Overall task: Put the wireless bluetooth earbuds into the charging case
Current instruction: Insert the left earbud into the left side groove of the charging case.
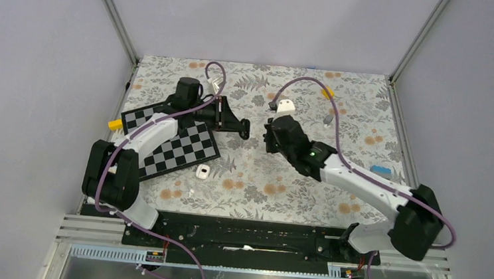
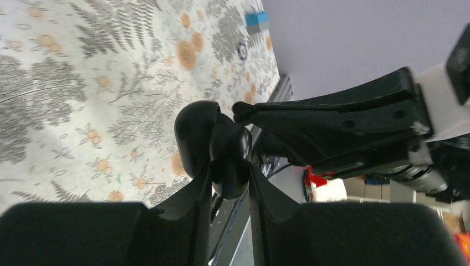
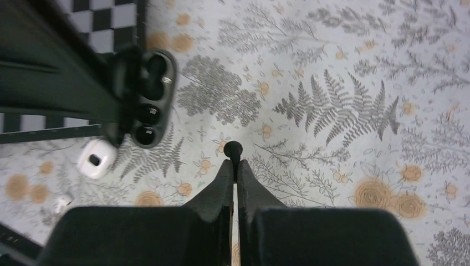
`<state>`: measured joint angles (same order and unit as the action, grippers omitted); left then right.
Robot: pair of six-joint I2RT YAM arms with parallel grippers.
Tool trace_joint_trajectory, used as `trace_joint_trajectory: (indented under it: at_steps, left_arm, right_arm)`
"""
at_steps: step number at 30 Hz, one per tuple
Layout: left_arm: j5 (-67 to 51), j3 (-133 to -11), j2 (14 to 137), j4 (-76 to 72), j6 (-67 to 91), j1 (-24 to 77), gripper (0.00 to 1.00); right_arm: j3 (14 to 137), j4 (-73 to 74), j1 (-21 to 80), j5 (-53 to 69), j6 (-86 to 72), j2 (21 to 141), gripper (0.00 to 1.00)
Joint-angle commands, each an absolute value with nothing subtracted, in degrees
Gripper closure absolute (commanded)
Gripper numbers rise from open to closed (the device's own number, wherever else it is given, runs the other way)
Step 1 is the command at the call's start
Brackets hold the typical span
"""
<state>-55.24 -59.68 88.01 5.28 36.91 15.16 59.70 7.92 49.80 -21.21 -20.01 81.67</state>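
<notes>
Mid-frame, top view: charging case (image 3: 148,100) in left end effector (image 1: 243,130), earbud (image 3: 233,148) in right end effector (image 1: 266,135) just right of it. Left of centre on tabletop (image 1: 281,182): board (image 1: 190,150), small case (image 1: 203,171) off its lower right corner. Near right edge: block (image 1: 380,170).

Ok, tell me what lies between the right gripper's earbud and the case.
Nothing. In the right wrist view only bare floral cloth separates the earbud from the open case. A white pod lies off that line, below the case.
</notes>
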Motion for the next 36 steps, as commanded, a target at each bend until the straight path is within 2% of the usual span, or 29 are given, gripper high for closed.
trace_joint_trajectory:
  at_steps: [1,4,9,12,18,27,33,36]
  left_arm:
    - [-61.2,-64.1,88.9,4.7,34.3,17.5,1.00]
    - [-62.0,-63.8,90.0,4.8,35.6,18.4,1.00]
    - [-69.1,-64.0,94.6,3.0,43.1,18.5,1.00]
    - [-67.7,-64.3,94.3,3.3,42.7,19.3,1.00]
    - [-65.6,-70.1,96.8,16.8,33.4,19.8,1.00]
    - [-66.4,-68.4,103.3,29.7,22.1,20.5,1.00]
    - [-63.9,-73.9,108.9,37.4,16.4,24.0,1.00]
    - [-68.7,-77.2,112.6,39.9,10.3,24.9,1.00]
  right_arm:
    - [54.8,2.9,47.5,-13.4,-11.8,73.1,1.00]
    - [51.2,1.6,45.7,-5.8,-5.4,67.3,1.00]
    - [49.5,5.5,43.1,-0.8,2.9,60.5,1.00]
    - [49.1,7.8,41.2,5.5,6.4,58.3,1.00]
    - [40.1,-0.3,41.0,17.8,20.2,52.7,1.00]
    - [42.7,-0.5,41.0,28.2,32.4,60.6,1.00]
    - [41.9,3.4,41.0,28.8,36.7,61.0,1.00]
    - [42.4,5.7,41.3,29.5,38.3,61.3,1.00]
